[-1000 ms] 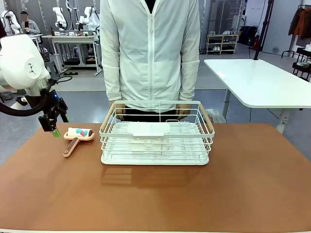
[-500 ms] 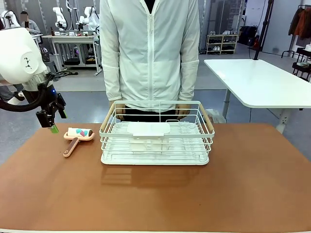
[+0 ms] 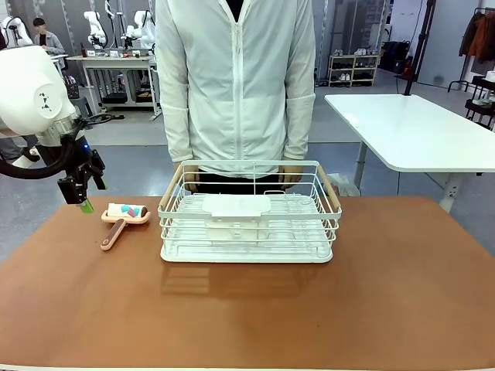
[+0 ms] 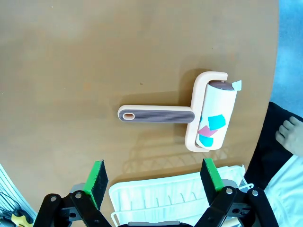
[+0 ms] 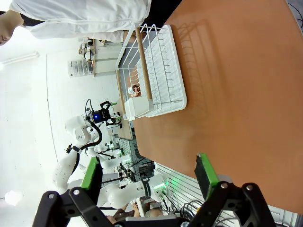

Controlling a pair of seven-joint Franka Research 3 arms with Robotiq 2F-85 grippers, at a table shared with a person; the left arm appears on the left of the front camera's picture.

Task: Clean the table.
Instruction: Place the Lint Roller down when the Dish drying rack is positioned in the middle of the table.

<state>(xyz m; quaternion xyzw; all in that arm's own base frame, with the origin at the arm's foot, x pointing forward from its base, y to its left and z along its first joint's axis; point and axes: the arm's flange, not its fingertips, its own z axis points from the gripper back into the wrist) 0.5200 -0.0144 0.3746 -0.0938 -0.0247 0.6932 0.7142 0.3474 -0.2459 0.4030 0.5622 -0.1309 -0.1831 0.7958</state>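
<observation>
- The scene is an open lab hall with shelves and a white side table [image 3: 410, 127] at the right; the reddish-brown desk [image 3: 255, 309] spans the near part of the front view, and a person in a white jacket [image 3: 236, 77] stands at its far edge
- On the desk a white wire basket [image 3: 250, 212] sits in the middle toward the far side, with a white tray piece inside it; the person's hands rest just behind its far rim
- A lint roller [image 3: 124, 220] with a peach handle lies flat on the desk just left of the basket, apart from it; its paper roll [image 4: 216, 116] carries a few teal and pink scraps
- The left pincer [image 3: 83, 202] hangs in the air above the far left corner of the desk, near the roller but not touching it; in the left wrist view the left pincer's green pads [image 4: 97, 177] stand wide apart and hold nothing, with the roller's handle [image 4: 156, 114] ahead of them
- The right pincer [image 5: 149, 177] is likewise spread wide and empty, looking along the desk toward the basket from well apart
- The visible desk top carries no crumbs or scraps that can be made out
- Judgement: the task appears done; the roller is already put down with the scraps stuck to it, and the top is clear, so nothing would be left
</observation>
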